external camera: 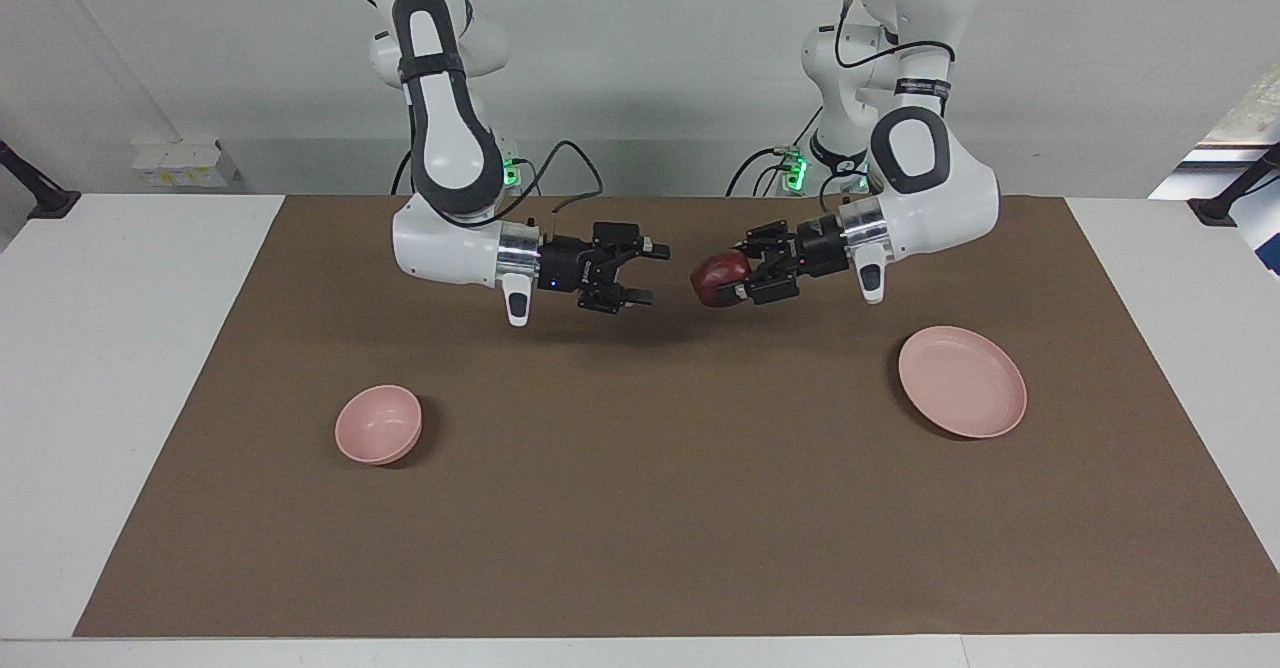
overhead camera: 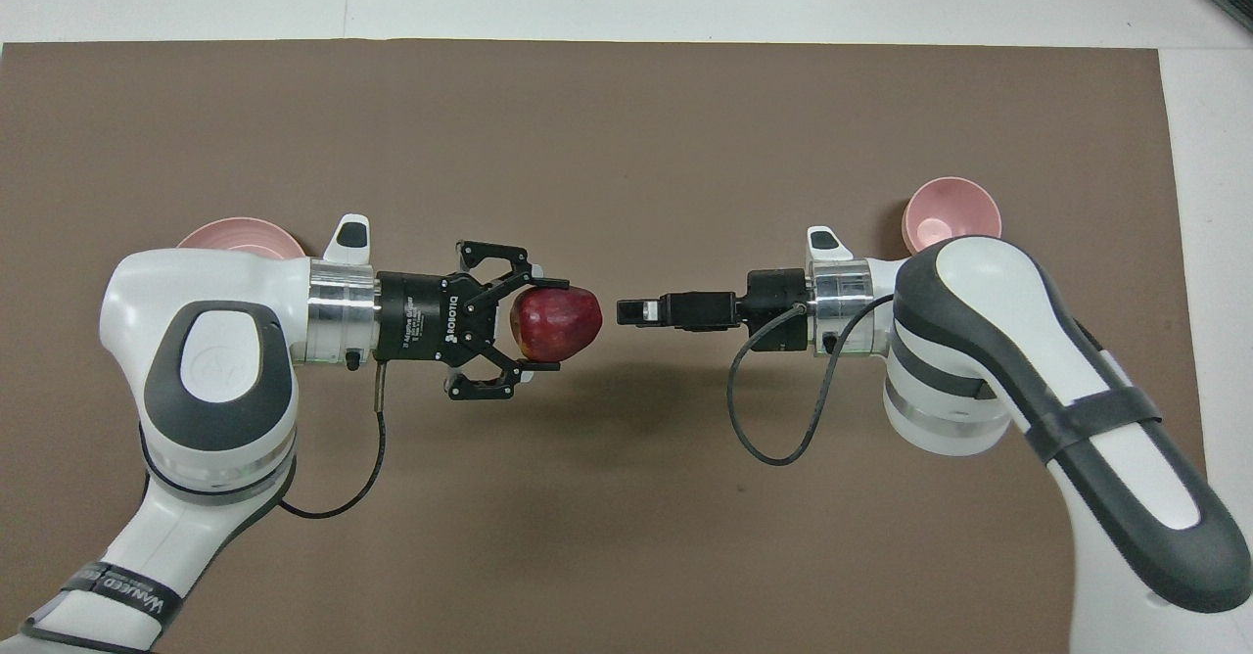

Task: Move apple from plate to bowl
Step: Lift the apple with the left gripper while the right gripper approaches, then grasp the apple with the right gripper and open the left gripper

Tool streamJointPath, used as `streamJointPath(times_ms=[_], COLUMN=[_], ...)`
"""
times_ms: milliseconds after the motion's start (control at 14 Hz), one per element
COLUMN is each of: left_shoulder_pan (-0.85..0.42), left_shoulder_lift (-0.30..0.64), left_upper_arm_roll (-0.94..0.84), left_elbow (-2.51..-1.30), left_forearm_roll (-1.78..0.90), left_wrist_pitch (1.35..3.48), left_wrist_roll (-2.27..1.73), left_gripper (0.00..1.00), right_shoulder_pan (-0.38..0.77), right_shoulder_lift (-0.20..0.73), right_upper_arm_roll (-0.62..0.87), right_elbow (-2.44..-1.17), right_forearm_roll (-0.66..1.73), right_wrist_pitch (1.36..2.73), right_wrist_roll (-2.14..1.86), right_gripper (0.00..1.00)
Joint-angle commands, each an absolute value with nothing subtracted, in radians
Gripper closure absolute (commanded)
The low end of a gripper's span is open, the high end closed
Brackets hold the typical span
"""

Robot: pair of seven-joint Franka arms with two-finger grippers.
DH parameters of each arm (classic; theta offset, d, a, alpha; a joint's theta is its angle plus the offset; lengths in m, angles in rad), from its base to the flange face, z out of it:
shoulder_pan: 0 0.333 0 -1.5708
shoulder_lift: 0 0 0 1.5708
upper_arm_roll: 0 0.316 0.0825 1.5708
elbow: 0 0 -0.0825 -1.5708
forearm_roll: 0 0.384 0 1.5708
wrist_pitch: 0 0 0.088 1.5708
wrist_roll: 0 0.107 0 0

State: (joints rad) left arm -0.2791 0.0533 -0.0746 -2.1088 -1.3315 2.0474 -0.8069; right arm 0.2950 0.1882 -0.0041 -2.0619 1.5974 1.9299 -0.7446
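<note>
My left gripper (external camera: 734, 272) is shut on the dark red apple (external camera: 716, 277) and holds it in the air over the middle of the mat. My right gripper (external camera: 646, 272) is open and level with the apple, pointing at it with a small gap between them. In the overhead view the apple (overhead camera: 556, 323) sits between the left gripper's (overhead camera: 548, 326) fingers, and the right gripper (overhead camera: 631, 311) shows edge-on. The flat pink plate (external camera: 962, 381) lies bare toward the left arm's end; my left arm partly hides it from above (overhead camera: 240, 235). The small pink bowl (external camera: 378, 424) (overhead camera: 951, 213) stands toward the right arm's end.
A brown mat (external camera: 640, 508) covers most of the white table (external camera: 110, 368). The right arm's black cable (overhead camera: 773, 439) hangs in a loop below its wrist.
</note>
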Motion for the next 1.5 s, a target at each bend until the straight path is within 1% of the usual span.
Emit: streamJointPath(times_ms=[0,143,214,571,714,857,1000,1214,1286,1357,1429], left_shoulder_pan=[-0.296,-0.311,-0.342,-0.414,-0.443,-0.456,-0.471,-0.471,-0.472,-0.472,-0.472], left_shoulder_lift=[-0.004,-0.037,-0.046,-0.06,-0.06,-0.06,-0.061,-0.063,-0.064,-0.064,-0.064], left_upper_arm_roll=[-0.063,-0.063,-0.063,-0.063,-0.063,-0.063,-0.063,-0.063,-0.063,-0.063,-0.063], left_elbow=[-2.173,-2.221,-2.233,-2.246,-2.247,-2.247,-2.247,-2.252,-2.252,-2.255,-2.255], left_forearm_roll=[-1.4,-1.452,-1.463,-1.502,-1.512,-1.513,-1.513,-1.513,-1.513,-1.513,-1.513], left_wrist_pitch=[2.063,2.068,2.08,2.143,2.177,2.192,2.204,2.206,2.206,2.206,2.206], left_wrist_roll=[-0.821,-0.827,-0.84,-0.885,-0.888,-0.89,-0.891,-0.891,-0.891,-0.891,-0.891], left_gripper=[1.0,1.0,1.0,1.0,1.0,1.0,1.0,1.0,1.0,1.0,1.0], right_shoulder_pan=[0.29,0.29,0.293,0.307,0.307,0.304,0.304,0.302,0.304,0.296,0.29], right_shoulder_lift=[0.16,0.147,0.143,0.121,0.1,0.077,0.06,0.058,0.06,0.061,0.061], right_upper_arm_roll=[0.0,0.0,0.0,0.0,0.002,0.0,0.0,0.0,0.0,-0.002,0.0], right_elbow=[-2.106,-2.124,-2.137,-2.167,-2.2,-2.235,-2.264,-2.266,-2.264,-2.261,-2.261], right_forearm_roll=[1.631,1.626,1.626,1.629,1.632,1.632,1.632,1.632,1.631,1.629,1.628], right_wrist_pitch=[1.924,1.928,1.936,1.925,1.901,1.868,1.867,1.856,1.859,1.859,1.856], right_wrist_roll=[-0.807,-0.821,-0.83,-0.885,-0.906,-0.914,-0.934,-0.942,-0.948,-0.95,-0.95], right_gripper=[0.0,0.0,0.0,0.0,0.0,0.0,0.0,0.0,0.1,0.31,0.45])
